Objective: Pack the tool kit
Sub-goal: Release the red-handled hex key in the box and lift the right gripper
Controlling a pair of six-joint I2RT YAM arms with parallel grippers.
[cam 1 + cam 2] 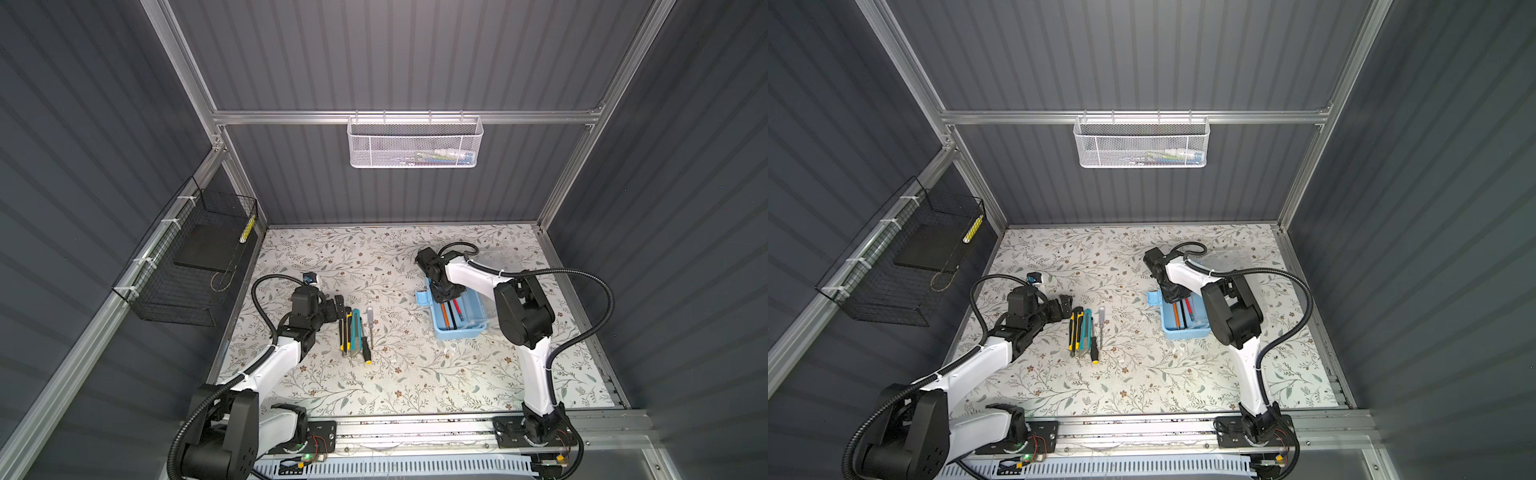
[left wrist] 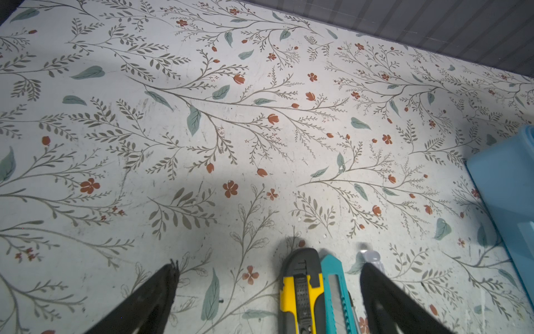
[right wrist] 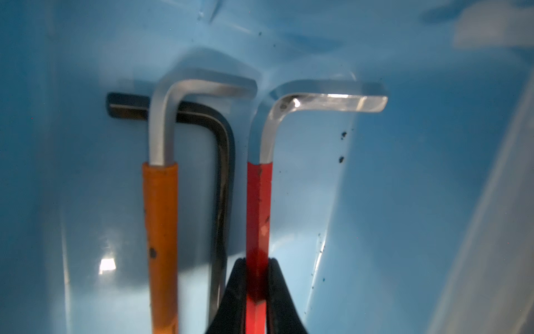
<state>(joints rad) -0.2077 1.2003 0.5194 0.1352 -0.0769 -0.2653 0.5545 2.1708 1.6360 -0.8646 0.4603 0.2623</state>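
My right tool (image 3: pixel 257 261) clenches the red key (image 3: pixel 259 202) inside the kit (image 3: pixel 404 173); rising before I release would drag it out. My left tool (image 2: pixel 268 267) gapes wide.

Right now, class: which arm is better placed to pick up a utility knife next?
Left. The left gripper hangs open at the yellow utility knife; the right gripper is shut on the red hex key inside the tool kit.

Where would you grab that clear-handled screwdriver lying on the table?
The screwdriver lies flat, so probably take its clear handle from straight above, pinching across its width. It is the thickest part, and there looks to be a little room on either side.
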